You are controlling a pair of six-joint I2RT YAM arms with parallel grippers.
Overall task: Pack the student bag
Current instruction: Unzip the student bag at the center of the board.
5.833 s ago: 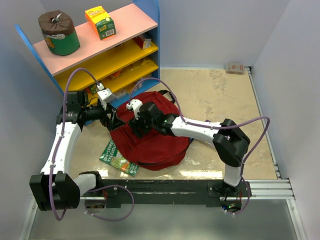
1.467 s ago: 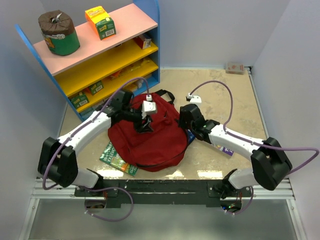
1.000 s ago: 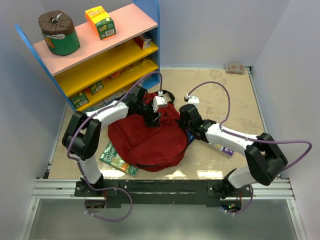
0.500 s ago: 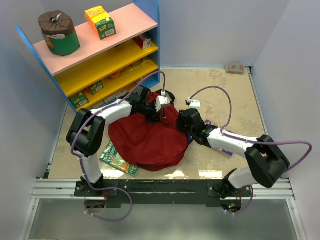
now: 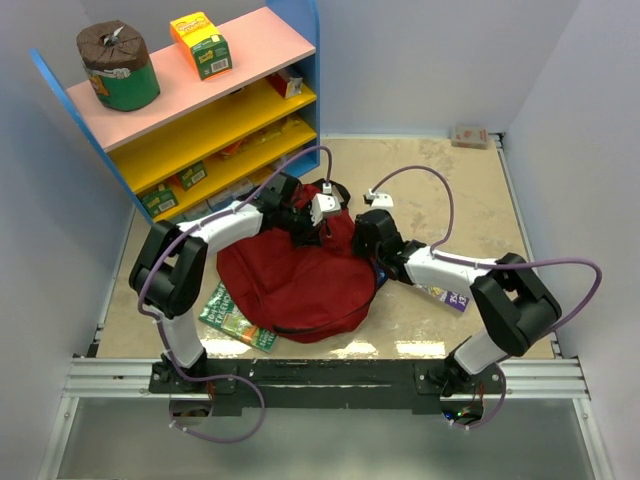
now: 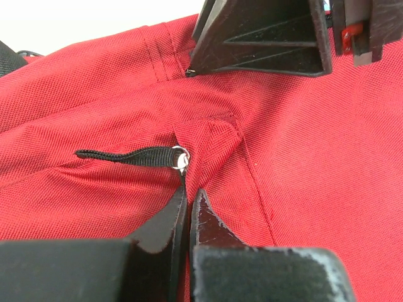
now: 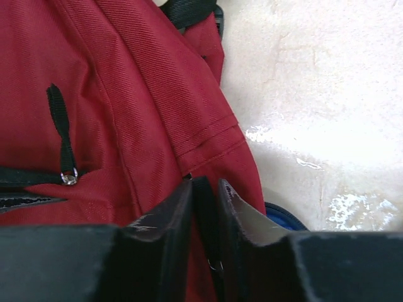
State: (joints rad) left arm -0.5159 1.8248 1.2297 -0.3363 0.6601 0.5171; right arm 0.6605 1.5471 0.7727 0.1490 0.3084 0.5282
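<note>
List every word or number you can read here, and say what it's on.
No text reads clearly.
White lettering on the green book: too small, partly under the student bag.
White marks on the purple item: blurred.
Print on the orange and green box: too small.
Wrist views: no text.

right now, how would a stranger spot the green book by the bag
Find the large dark-red fabric backpack in the middle of the beige table. A flat green paperback book sticks out from under its near-left edge. The other green boxes sit up on the shelves.
</note>
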